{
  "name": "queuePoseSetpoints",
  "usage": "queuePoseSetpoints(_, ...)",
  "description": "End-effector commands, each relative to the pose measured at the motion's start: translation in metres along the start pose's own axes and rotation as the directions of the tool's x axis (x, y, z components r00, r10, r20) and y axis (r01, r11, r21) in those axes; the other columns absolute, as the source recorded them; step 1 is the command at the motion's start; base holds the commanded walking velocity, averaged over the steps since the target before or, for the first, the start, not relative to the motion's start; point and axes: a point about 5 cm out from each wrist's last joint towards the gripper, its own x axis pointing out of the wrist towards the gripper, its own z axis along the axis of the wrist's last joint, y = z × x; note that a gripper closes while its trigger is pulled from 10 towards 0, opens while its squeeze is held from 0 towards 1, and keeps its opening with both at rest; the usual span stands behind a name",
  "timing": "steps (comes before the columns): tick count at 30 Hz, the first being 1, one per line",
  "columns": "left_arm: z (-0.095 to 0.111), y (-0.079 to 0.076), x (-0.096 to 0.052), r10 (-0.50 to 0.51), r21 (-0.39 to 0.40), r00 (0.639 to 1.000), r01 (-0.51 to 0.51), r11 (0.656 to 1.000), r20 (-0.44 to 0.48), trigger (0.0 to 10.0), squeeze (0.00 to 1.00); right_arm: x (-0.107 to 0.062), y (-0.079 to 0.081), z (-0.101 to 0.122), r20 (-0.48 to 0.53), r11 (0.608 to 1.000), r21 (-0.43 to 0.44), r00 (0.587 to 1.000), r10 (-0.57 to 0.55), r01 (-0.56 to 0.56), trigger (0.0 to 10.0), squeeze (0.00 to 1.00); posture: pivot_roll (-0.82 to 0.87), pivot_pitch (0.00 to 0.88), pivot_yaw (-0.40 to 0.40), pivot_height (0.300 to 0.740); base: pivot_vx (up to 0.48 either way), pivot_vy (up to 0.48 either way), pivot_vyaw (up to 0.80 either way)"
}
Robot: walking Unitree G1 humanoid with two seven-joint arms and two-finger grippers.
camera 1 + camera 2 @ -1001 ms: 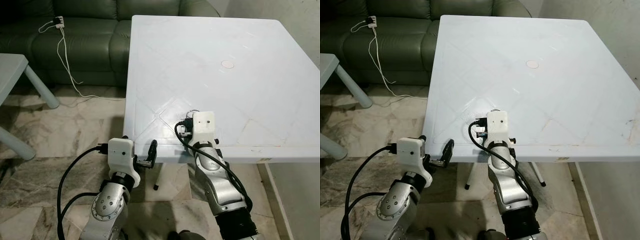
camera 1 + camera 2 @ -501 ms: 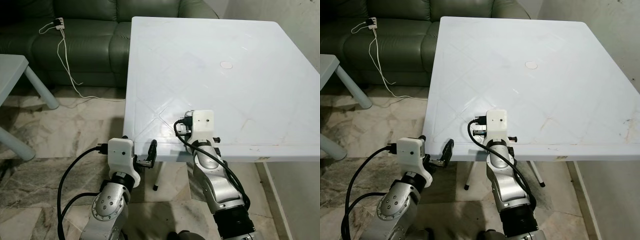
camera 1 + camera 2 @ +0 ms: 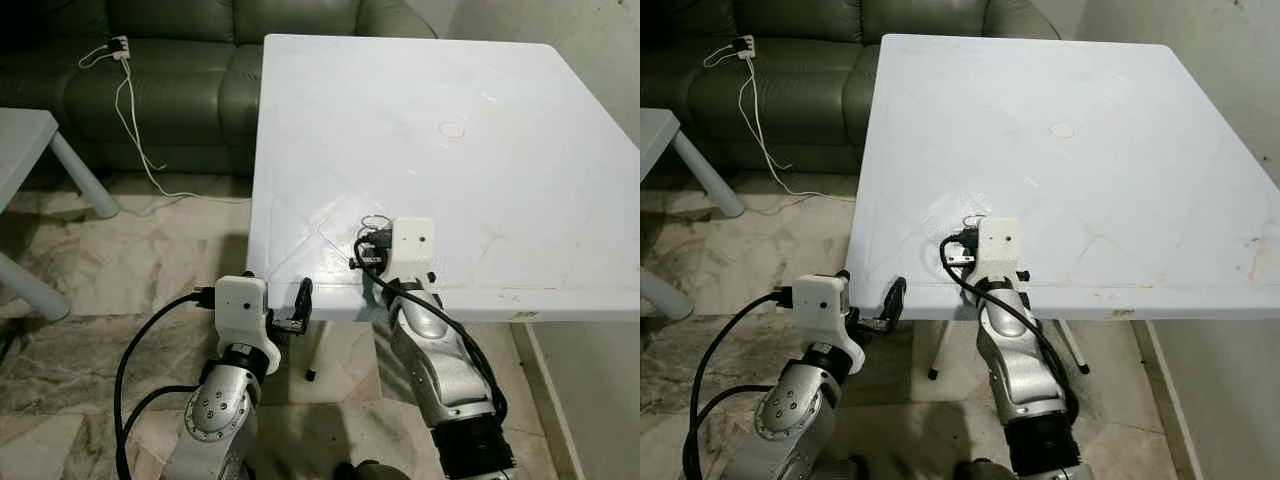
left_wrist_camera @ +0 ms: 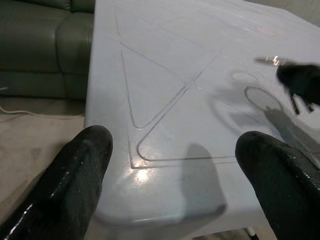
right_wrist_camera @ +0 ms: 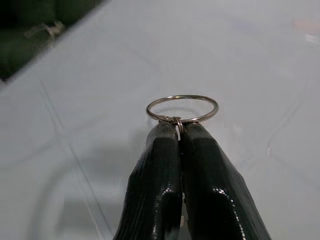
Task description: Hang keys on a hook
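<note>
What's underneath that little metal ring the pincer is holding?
Under the ring, pinched by the right pincer, lies the bare white table, which carries the ring's faint shadow. Any keys below are hidden by the black fingers.

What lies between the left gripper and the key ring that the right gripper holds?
Bare white table top, seen in the left wrist view: the open left gripper looks across it to the key ring, pinched by the right gripper.

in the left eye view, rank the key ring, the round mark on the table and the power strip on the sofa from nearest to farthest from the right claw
1. Key ring: pinched in the right claw, over the table's near edge.
2. Round mark: farther back on the table, toward the right.
3. Power strip: on the sofa, far left and back, off the table.
</note>
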Motion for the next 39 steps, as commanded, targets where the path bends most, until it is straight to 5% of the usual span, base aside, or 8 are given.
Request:
queuePoseSetpoints(1,-0.001,-0.001,0.001,0.004,-0.004,1.0,-0.004,1.0,-0.005,10.0,0.0,-0.003,0.002,0.004,0.032,1.0,-0.005,0.999,0.019,-0.018,0.0,0.0,0.09,0.182,-0.113,0.74,0.0,0.0,0.0)
queuePoseSetpoints(6,0.0,0.0,0.002,0.01,-0.01,1.0,-0.01,1.0,0.0,10.0,0.0,-0.012,0.001,0.017,0.181,0.988,-0.077,0.972,0.149,-0.137,0.0,0.0,0.08,0.178,-0.116,0.74,0.0,0.0,0.0)
queuePoseSetpoints(8,0.0,0.001,0.003,0.012,-0.011,1.0,-0.012,1.0,0.002,10.0,0.0,-0.015,-0.002,0.021,0.231,0.982,-0.105,0.957,0.175,-0.154,1.8,0.0,0.08,0.175,-0.116,0.74,0.0,0.0,0.0)
queuePoseSetpoints(10,0.001,0.002,0.006,0.015,-0.009,1.0,-0.014,1.0,0.011,10.0,0.0,-0.018,-0.008,0.025,0.264,0.983,-0.097,0.948,0.179,-0.159,5.1,0.0,0.08,0.171,-0.117,0.74,0.0,0.0,0.0)
queuePoseSetpoints(11,0.003,0.003,0.008,0.017,-0.007,1.0,-0.017,1.0,0.017,10.0,0.0,-0.019,-0.011,0.025,0.267,0.982,-0.102,0.947,0.18,-0.158,10.0,0.0,0.08,0.164,-0.117,0.74,0.0,0.0,0.0)
queuePoseSetpoints(18,0.013,0.018,0.02,0.058,-0.028,0.996,-0.056,0.998,0.072,10.0,0.0,-0.027,-0.04,0.026,0.296,0.966,-0.233,0.939,0.177,-0.109,10.0,0.0,0.06,0.134,-0.111,0.74,0.0,0.0,0.0)
queuePoseSetpoints(35,0.038,0.054,0.033,0.095,0.03,0.97,-0.105,0.994,0.222,10.0,0.0,-0.051,-0.079,0.012,0.226,0.992,-0.124,0.973,0.051,-0.023,10.0,0.0,0.02,0.052,-0.08,0.74,0.0,0.0,0.0)
queuePoseSetpoints(39,0.04,0.061,0.044,0.134,-0.054,0.965,-0.125,0.991,0.224,10.0,0.0,-0.048,-0.084,0.009,0.205,0.989,-0.144,0.979,0.004,0.026,10.0,0.0,0.01,0.025,-0.075,0.74,0.0,0.0,0.0)
